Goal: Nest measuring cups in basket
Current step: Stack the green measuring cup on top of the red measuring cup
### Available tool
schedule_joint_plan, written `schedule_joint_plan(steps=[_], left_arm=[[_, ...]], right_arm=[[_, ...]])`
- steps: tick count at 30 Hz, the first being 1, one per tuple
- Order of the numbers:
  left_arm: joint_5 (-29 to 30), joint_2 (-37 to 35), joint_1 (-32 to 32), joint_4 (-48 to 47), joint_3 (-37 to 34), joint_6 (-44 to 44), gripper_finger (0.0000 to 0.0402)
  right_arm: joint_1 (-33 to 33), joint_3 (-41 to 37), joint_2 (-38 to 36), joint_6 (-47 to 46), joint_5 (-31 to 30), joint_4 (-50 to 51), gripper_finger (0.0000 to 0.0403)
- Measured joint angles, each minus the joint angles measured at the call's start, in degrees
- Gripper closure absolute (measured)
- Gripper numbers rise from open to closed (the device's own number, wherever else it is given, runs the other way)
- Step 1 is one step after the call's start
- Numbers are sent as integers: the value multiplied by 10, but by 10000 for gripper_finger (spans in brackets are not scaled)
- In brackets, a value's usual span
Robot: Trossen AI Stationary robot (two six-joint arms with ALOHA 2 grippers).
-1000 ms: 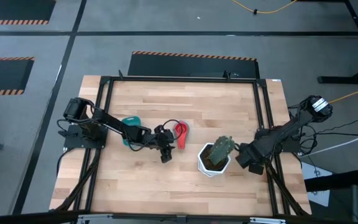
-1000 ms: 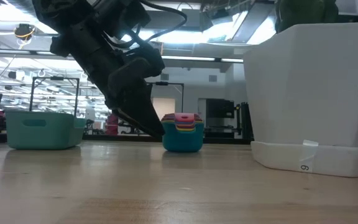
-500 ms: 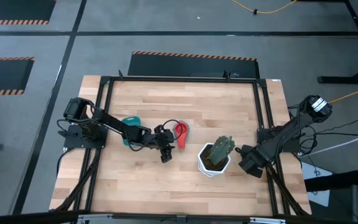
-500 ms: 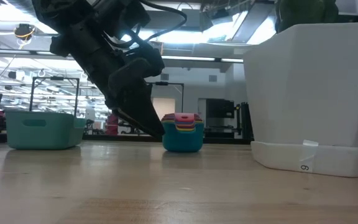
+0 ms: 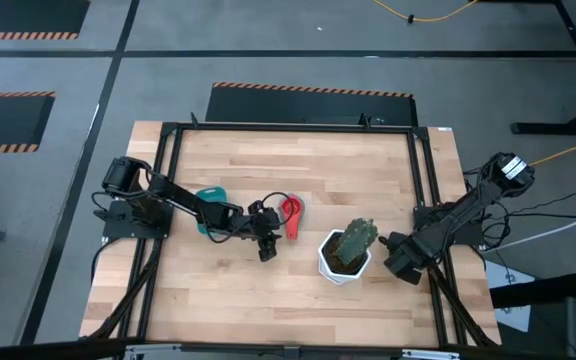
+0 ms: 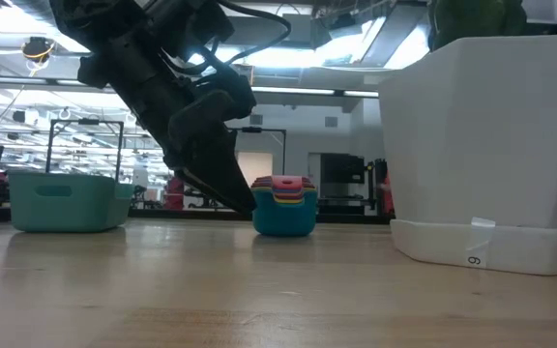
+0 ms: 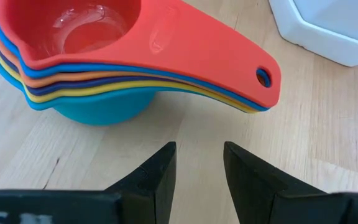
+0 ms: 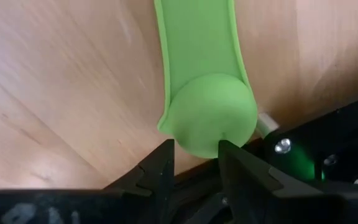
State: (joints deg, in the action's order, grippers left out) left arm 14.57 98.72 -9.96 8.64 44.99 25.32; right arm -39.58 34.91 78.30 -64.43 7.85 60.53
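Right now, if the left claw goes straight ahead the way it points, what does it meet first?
Most likely the stack of nested measuring cups: the left claw, jaws apart and empty, points at the stack's protruding handles. The white pot lies off to one side. Depth is unclear, so it could pass under the handles.

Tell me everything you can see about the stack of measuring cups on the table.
The stack of measuring cups stands upright on the wooden table, not in the basket. It looks like smooth plastic: a red cup on top, then thin blue, purple, orange and yellow rims, and a large blue cup at the bottom. The handles lie fanned together, the red one with a small hole near its end. The left tool is just beside the handles, open and not touching them. A white pot stands nearby.
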Motion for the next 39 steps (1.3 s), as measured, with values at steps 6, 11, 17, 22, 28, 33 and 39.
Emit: schedule_joint_plan(steps=[6, 11, 17, 22, 28, 33, 39], left_arm=[[0, 0, 0, 0, 0, 0, 273], [0, 0, 0, 0, 0, 0, 273], [0, 0, 0, 0, 0, 0, 273], [0, 0, 0, 0, 0, 0, 273], [0, 0, 0, 0, 0, 0, 273], [0, 0, 0, 0, 0, 0, 273], [0, 0, 0, 0, 0, 0, 273]], right_arm=[[22, 1, 0, -1, -8, -5, 273], [53, 6, 0, 0, -45, -8, 273], [93, 39, 2, 7, -135, -28, 273], [131, 49, 2, 8, -184, -19, 273], [176, 49, 1, 60, -194, -14, 273], [195, 61, -3, 119, -191, -13, 273], [223, 87, -28, 224, -190, -12, 273]])
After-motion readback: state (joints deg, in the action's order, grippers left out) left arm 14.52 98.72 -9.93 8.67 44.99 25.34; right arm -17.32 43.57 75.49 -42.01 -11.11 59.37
